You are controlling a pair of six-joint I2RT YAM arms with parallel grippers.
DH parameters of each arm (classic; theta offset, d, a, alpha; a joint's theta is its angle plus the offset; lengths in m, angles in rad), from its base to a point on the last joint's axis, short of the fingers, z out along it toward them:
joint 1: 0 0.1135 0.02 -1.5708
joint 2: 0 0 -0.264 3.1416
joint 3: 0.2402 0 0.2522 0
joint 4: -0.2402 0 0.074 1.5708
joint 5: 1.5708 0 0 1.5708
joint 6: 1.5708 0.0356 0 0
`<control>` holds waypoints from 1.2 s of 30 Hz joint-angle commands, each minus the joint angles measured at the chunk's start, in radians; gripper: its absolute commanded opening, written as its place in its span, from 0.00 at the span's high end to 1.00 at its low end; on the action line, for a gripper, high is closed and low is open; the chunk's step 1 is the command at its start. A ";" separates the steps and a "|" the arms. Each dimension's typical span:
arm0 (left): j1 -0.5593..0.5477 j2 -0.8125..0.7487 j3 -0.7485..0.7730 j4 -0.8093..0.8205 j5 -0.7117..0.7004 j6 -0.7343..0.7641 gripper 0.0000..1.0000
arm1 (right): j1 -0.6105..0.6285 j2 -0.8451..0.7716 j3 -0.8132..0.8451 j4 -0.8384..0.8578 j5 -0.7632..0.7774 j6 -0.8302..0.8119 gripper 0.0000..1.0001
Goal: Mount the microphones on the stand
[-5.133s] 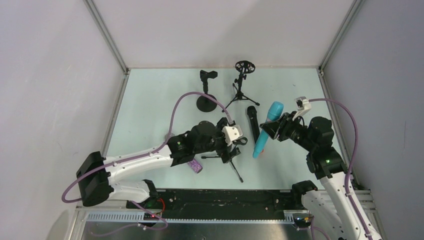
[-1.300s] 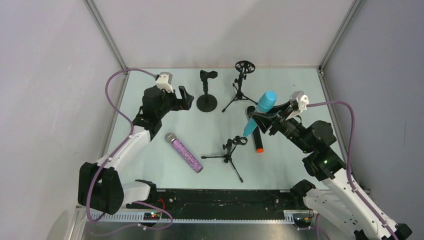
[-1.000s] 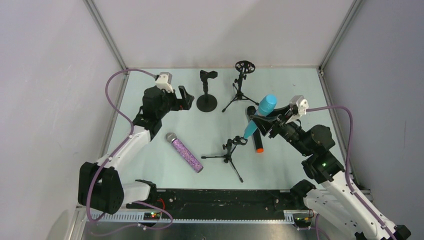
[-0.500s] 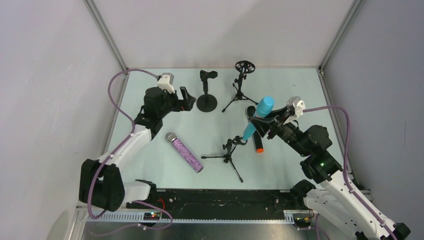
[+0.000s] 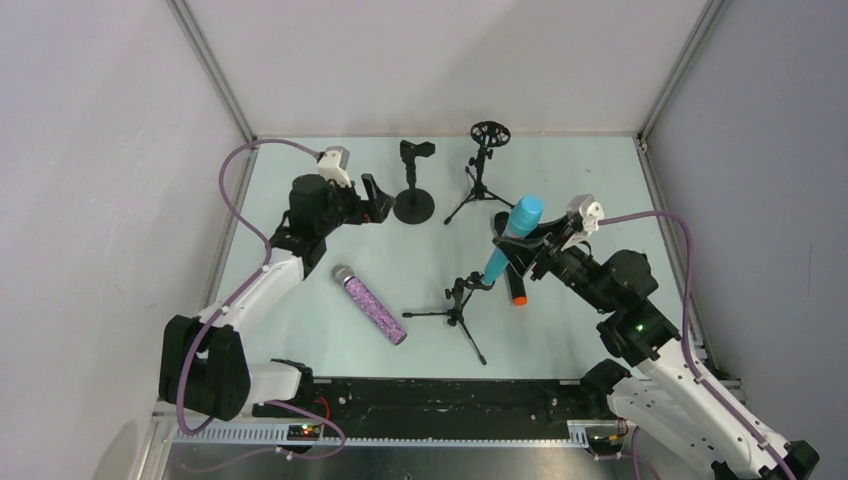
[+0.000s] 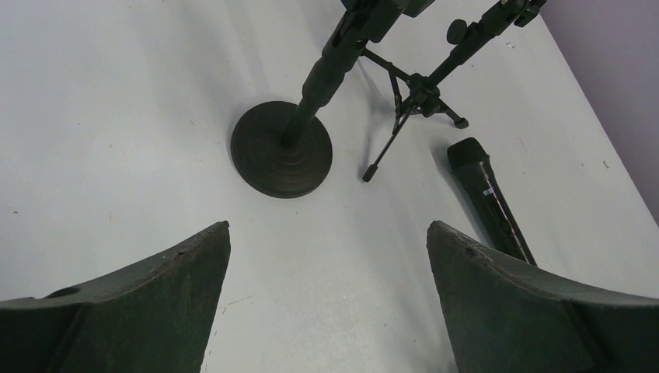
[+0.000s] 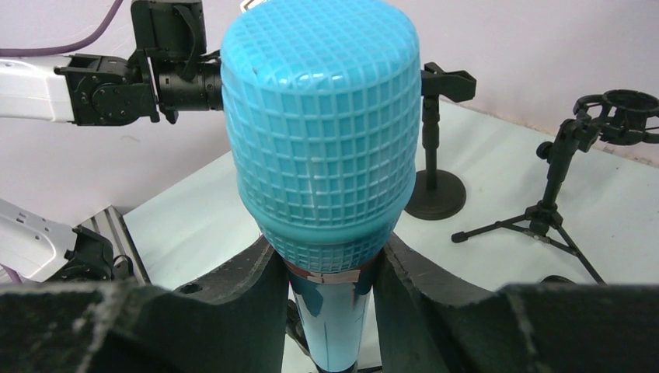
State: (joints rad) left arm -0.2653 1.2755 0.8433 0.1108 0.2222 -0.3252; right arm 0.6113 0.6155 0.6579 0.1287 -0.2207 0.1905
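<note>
My right gripper [image 5: 527, 247] is shut on the turquoise mic [image 5: 511, 238], just below its head [image 7: 319, 116]. It holds the mic tilted, tail down. The tail is at the clip of the low tripod stand [image 5: 461, 304]; I cannot tell if they touch. The black mic with an orange end [image 5: 516, 290] lies on the table under it and also shows in the left wrist view [image 6: 489, 203]. The purple glitter mic [image 5: 371, 306] lies at centre left. My left gripper [image 5: 379, 200] is open and empty beside the round-base stand [image 5: 413, 192], with its jaws [image 6: 328, 227] wide apart above bare table.
A tripod stand with a ring mount [image 5: 486, 160] stands at the back, next to the round-base stand [image 6: 281, 149]. Both also show in the right wrist view, the round-base stand [image 7: 435, 190] left of the tripod [image 7: 556, 190]. Grey walls enclose the table on three sides.
My right gripper has moved left and higher with the turquoise mic, bringing its tail to the low tripod's clip. My left gripper has moved left and back toward the round-base stand.
</note>
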 commanded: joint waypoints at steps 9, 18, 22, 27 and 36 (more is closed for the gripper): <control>0.003 -0.006 0.028 0.036 0.014 -0.004 0.00 | 0.037 0.020 -0.007 0.031 0.029 -0.045 1.00; 0.003 -0.003 0.026 0.036 0.012 -0.003 0.00 | 0.074 0.027 -0.033 0.036 0.029 -0.080 1.00; 0.002 -0.004 0.028 0.036 0.017 -0.003 0.00 | 0.085 0.030 -0.044 0.037 0.027 -0.092 1.00; 0.003 -0.002 0.029 0.036 0.024 -0.005 0.00 | 0.092 0.030 -0.063 0.036 0.021 -0.099 1.00; 0.002 0.003 0.030 0.036 0.031 -0.014 0.00 | 0.097 0.030 -0.093 0.041 0.019 -0.092 1.00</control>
State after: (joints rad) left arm -0.2653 1.2758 0.8433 0.1108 0.2272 -0.3252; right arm 0.6968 0.6373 0.5907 0.1871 -0.1947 0.0963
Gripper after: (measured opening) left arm 0.996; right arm 0.424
